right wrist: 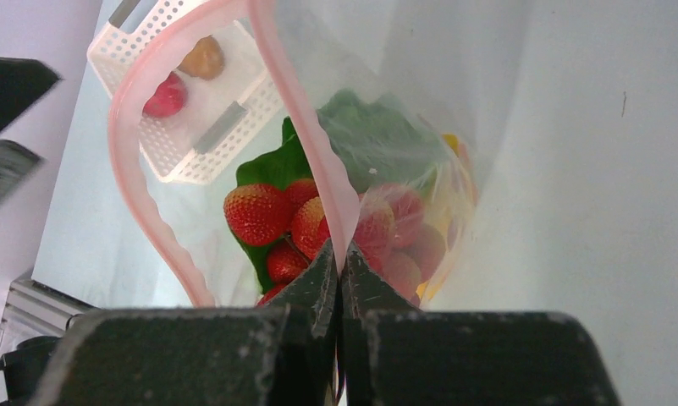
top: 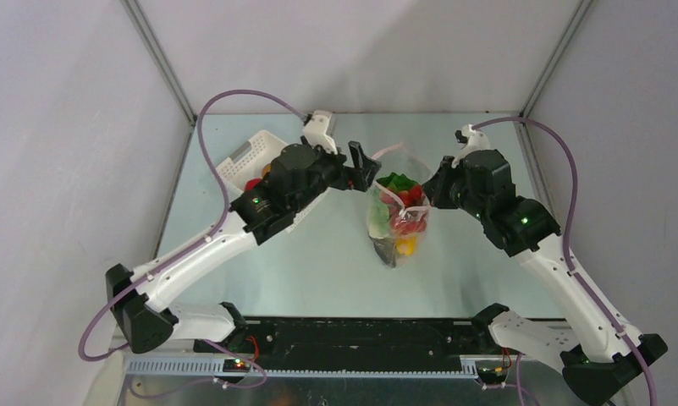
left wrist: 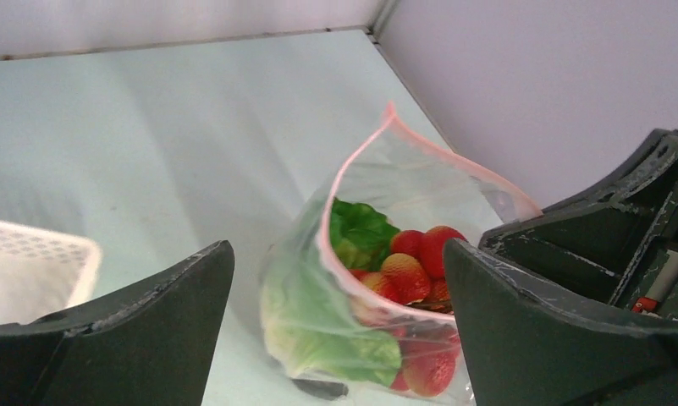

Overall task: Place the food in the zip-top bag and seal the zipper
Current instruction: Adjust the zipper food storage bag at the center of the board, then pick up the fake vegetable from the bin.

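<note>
The zip-top bag (top: 384, 222) stands open at the table's middle, holding red strawberries (top: 410, 216), a green leaf (top: 396, 180) and a yellow piece (top: 406, 245). My right gripper (top: 432, 190) is shut on the bag's pink zipper (right wrist: 297, 127) at the right rim; its jaws (right wrist: 342, 262) pinch the strip. My left gripper (top: 365, 165) is open and empty just left of the bag's mouth. In the left wrist view the bag (left wrist: 318, 313) sits between my spread fingers (left wrist: 149, 338), with strawberries (left wrist: 407, 271) and leaf (left wrist: 361, 233) inside. The zipper's mouth (left wrist: 437, 152) gapes open.
A white lattice basket (top: 246, 156) stands at the back left, partly under my left arm. The right wrist view shows the basket (right wrist: 234, 144) holding a red piece (right wrist: 164, 95) and a brown piece (right wrist: 201, 57). The right gripper's body (left wrist: 623, 228) is close on the right.
</note>
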Available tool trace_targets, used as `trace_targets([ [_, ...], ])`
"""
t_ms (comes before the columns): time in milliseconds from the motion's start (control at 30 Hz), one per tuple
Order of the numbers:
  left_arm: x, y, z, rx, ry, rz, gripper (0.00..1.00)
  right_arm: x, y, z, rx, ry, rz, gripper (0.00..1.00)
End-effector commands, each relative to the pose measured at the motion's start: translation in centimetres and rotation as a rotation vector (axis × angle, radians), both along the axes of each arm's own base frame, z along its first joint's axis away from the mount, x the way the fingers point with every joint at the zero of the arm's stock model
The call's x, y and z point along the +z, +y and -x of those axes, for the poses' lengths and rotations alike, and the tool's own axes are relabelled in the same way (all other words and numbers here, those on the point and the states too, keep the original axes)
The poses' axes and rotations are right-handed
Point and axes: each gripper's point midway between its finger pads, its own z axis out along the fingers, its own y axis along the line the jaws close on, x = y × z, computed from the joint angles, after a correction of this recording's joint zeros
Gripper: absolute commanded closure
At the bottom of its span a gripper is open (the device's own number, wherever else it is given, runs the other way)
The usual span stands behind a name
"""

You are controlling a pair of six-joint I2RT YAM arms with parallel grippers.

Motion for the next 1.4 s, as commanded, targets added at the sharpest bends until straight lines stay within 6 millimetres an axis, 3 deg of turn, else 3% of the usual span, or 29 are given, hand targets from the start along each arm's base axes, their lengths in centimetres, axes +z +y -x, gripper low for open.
trace_targets([
  [0,4.2,6.1,-1.2,0.186,-0.089,0.019,0.0,2.6,-0.2,-0.9,-0.036,-0.095,-0.059,0.97],
  [67,4.2,9.2,-2.3,0.282,-0.085,0.029,0.0,2.5,-0.2,-1.1,-0.034,-0.099,-0.062,0.97],
  [167,2.6,13.9,-5.0,0.437,-0.034,0.029,0.0,2.2,-0.3,-1.1,-0.029,-0.092,-0.056,0.97],
  [200,1.4,14.5,-5.7,0.455,0.001,0.008,0.0,2.1,-0.3,-1.1,-0.026,-0.089,-0.055,0.97],
  [233,0.9,16.4,-6.9,0.513,0.024,0.014,0.0,2.2,-0.4,-1.1,-0.025,-0.091,-0.053,0.97],
  [267,-0.8,16.7,-7.9,0.522,0.072,-0.013,0.0,2.1,-0.5,-1.0,-0.026,-0.089,-0.052,0.97],
  [300,-1.1,18.4,-9.1,0.572,0.098,-0.001,0.0,2.1,-0.6,-1.0,-0.024,-0.092,-0.049,0.97],
  [333,-3.4,18.5,-10.1,0.574,0.175,-0.021,0.0,2.1,-0.7,-1.0,-0.025,-0.094,-0.047,0.97],
  [367,-3.7,19.6,-11.2,0.589,0.203,-0.013,0.0,2.2,-0.8,-0.9,-0.018,-0.101,-0.046,0.97],
  [400,-6.3,19.9,-12.0,0.602,0.289,-0.034,0.0,2.0,-0.9,-0.9,-0.016,-0.104,-0.043,0.96],
  [433,-6.4,20.6,-12.9,0.609,0.316,-0.021,0.0,2.2,-1.0,-0.8,-0.016,-0.112,-0.046,0.96],
  [467,-8.5,20.8,-13.7,0.621,0.375,-0.034,0.0,2.1,-1.0,-0.9,-0.016,-0.114,-0.046,0.96],
  [633,-13.8,22.5,-17.3,0.717,0.489,-0.054,0.0,1.9,-1.5,-1.1,-0.019,-0.107,-0.054,0.96],
  [833,-18.5,22.8,-18.6,0.818,0.63,-0.027,0.0,1.1,-1.0,-1.3,0.022,-0.079,-0.062,0.96],
  [1200,-22.8,24.9,-19.3,1.056,0.693,0.066,0.0,0.4,-1.6,-1.9,0.018,-0.059,-0.051,0.96],
  [1367,-24.3,24.8,-20.2,1.089,0.704,0.113,0.03,0.1,-1.8,-2.2,0.016,-0.048,-0.053,0.96],
])
